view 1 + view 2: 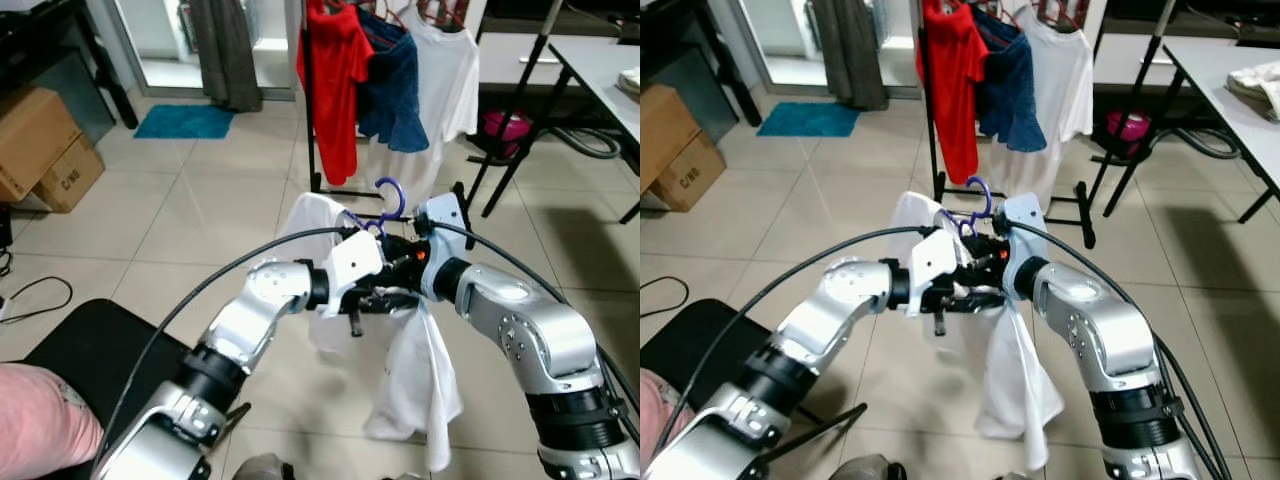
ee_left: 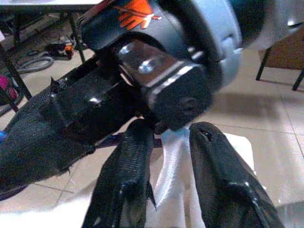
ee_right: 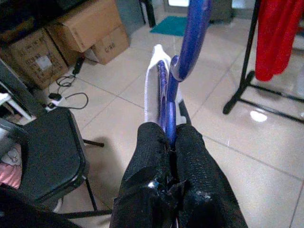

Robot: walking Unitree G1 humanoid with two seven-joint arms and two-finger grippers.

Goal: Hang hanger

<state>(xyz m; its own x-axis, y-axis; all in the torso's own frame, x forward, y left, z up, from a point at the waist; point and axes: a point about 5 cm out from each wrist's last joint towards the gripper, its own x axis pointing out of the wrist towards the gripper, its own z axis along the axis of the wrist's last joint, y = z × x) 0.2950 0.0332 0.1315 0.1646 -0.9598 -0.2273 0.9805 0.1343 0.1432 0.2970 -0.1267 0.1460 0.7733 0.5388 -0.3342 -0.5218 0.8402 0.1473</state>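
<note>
Currently the right gripper is pinching the blue hanger by its neck; the left gripper, fingers parted, is straddling the white shirt. Risk: shirt sliding off before the rack.

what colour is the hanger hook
Blue-purple hanger hook, clearest in the right wrist view.

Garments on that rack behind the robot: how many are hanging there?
3. On the rack: a red shirt at the left, a dark blue garment in the middle, a white T-shirt at the right. The picture's top edge cuts the rail, so more may be hidden.
</note>
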